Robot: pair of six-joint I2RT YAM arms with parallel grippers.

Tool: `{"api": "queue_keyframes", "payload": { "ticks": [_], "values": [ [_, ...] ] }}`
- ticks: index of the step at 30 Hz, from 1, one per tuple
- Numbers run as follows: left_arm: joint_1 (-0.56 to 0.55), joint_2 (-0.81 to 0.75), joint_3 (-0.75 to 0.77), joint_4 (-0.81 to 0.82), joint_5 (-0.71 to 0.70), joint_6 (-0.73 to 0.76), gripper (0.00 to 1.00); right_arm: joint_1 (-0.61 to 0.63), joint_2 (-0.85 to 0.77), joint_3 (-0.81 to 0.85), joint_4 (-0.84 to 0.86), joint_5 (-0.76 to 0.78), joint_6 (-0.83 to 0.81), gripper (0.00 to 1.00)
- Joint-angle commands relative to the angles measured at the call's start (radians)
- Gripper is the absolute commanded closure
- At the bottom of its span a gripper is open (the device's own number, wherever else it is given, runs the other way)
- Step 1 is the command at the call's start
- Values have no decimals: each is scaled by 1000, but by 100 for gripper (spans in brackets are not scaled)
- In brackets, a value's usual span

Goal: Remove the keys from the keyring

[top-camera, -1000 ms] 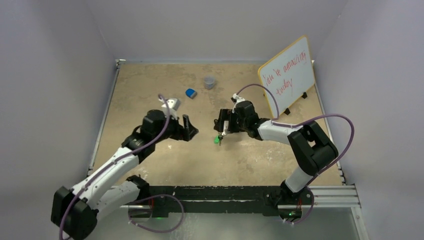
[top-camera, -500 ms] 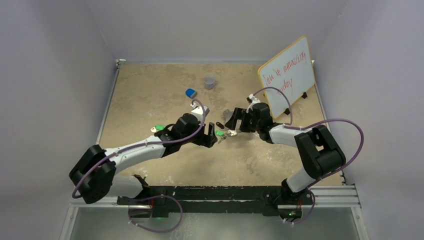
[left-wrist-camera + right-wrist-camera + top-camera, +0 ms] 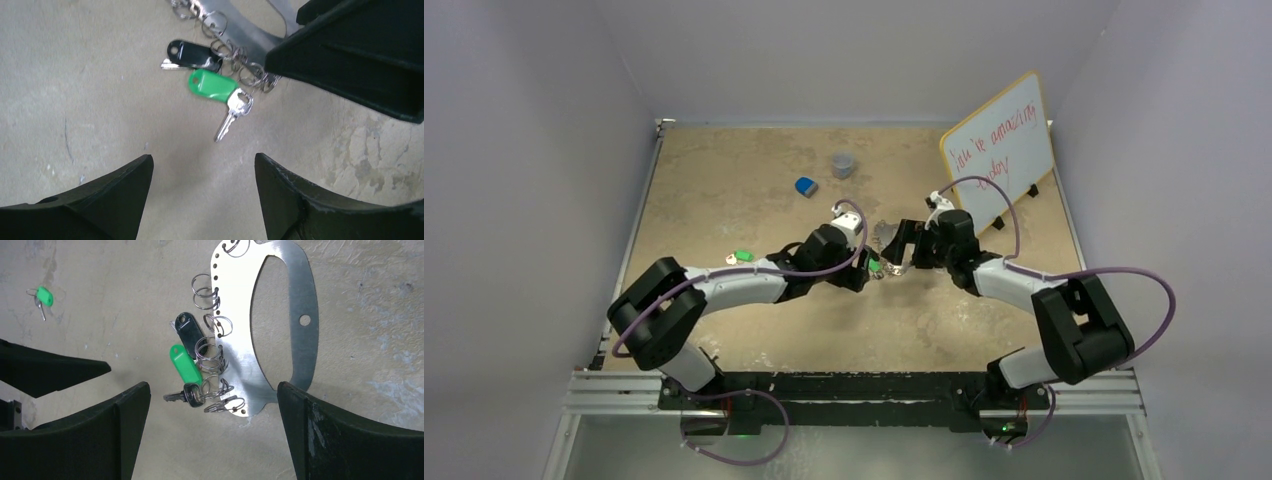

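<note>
Keyring: flat silver plate edged with split rings, laid on the table between the two grippers; one green-tagged key and a black tag are carried on its rings; a second green-tagged key is laid well apart, off the plate; left gripper and right gripper are both spread wide, nothing grasped.

A: What lies on the counter?
B: Mid-counter, a flat metal keyring with a green-tagged key and black tag; a loose green key nearer the left edge; blue lump and grey cup farther back; whiteboard at the far right corner.
</note>
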Motion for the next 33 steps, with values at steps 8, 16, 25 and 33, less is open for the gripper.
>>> {"api": "queue_keyframes", "payload": {
  "ticks": [8,16,25,33],
  "values": [
    [-7,183,164,173,92,153,66,2,-125,-41,-52,135,62,1],
    [-7,267,229,180,103,181,77,1,-132,-48,-58,141,69,1],
    [-7,296,184,186,109,159,80,0,-117,-36,-72,131,30,1],
    [-7,235,58,179,92,82,82,2,-81,-15,-37,98,3,1]
  ]
}}
